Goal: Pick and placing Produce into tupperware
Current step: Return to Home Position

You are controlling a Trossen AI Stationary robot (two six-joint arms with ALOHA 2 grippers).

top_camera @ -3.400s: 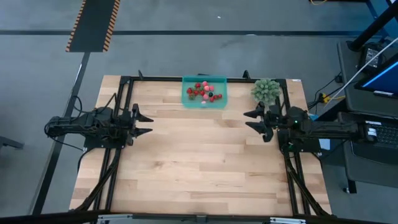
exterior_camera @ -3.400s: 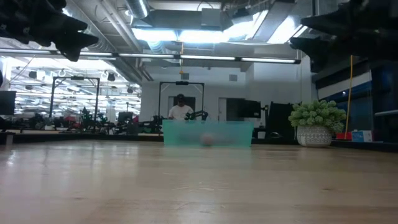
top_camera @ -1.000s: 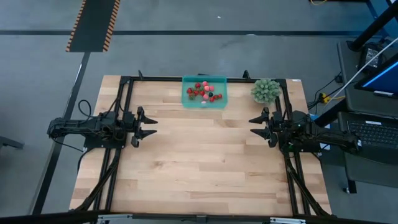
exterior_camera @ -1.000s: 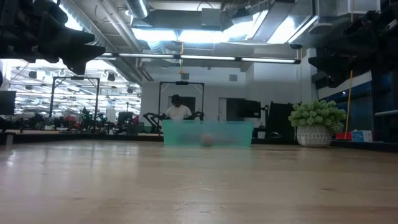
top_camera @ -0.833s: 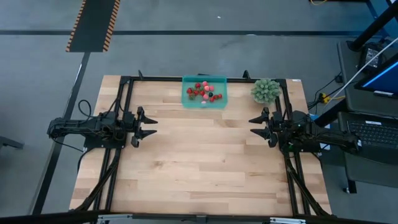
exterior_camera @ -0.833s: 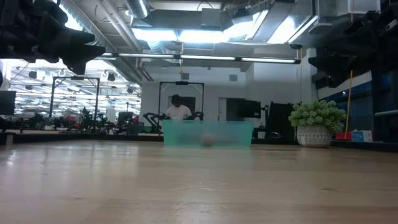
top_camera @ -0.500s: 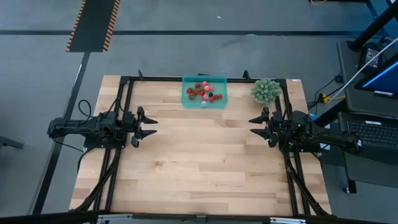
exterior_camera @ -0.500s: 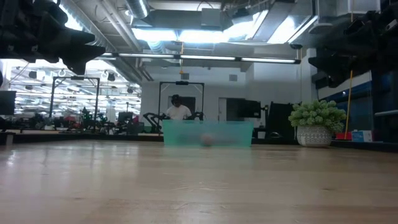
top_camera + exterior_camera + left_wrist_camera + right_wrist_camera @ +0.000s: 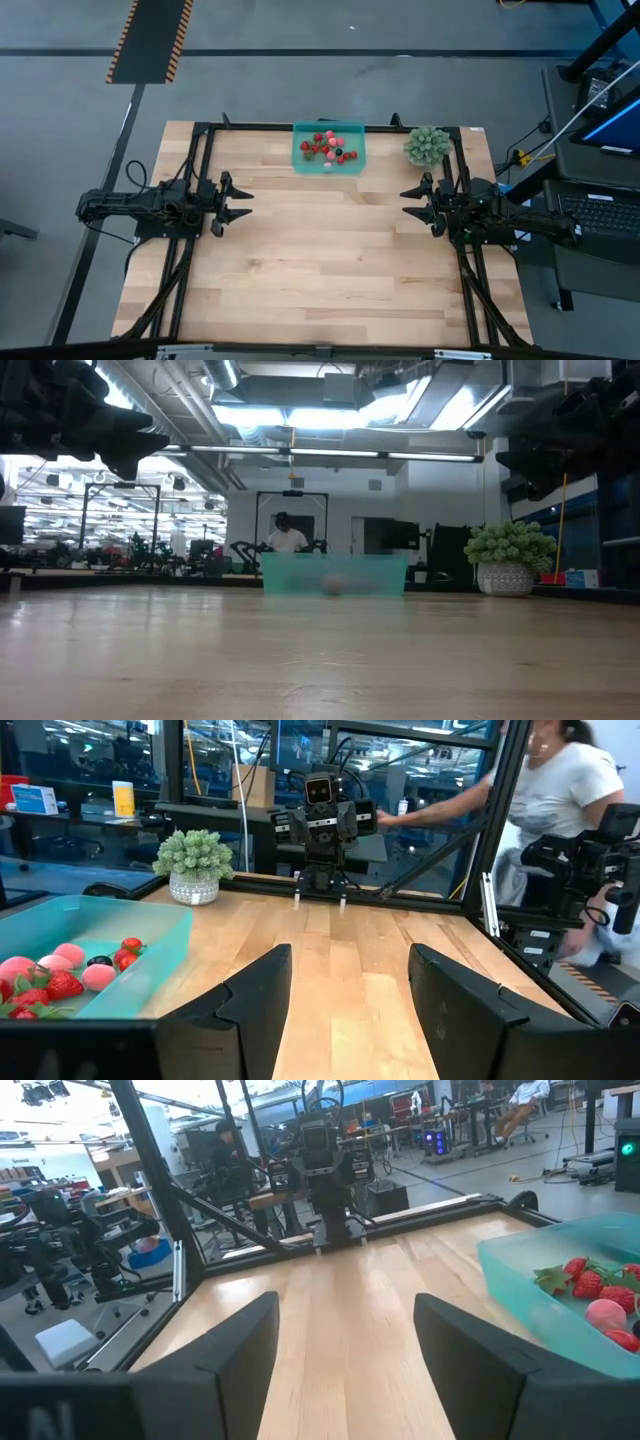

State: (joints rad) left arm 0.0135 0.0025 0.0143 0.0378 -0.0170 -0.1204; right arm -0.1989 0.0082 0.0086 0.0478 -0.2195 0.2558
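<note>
High view: left gripper (image 9: 243, 202) by table's left edge, right gripper (image 9: 407, 201) by right edge, facing each other, both about half open, empty. Tupperware (image 9: 298, 160) at far edge, midway between arms, off to side of both jaw lines, long axis across table; neither arm clearly nearer. Produce (image 9: 328, 147) all inside; none seen loose on table (image 9: 320, 270).

Low view: tupperware far back, centre; green plant ball (image 9: 510, 550) apart, toward right arm's side.

Wrist views: fingers parted, nothing between; berries in tub. No readable writing. Job looks done.
</note>
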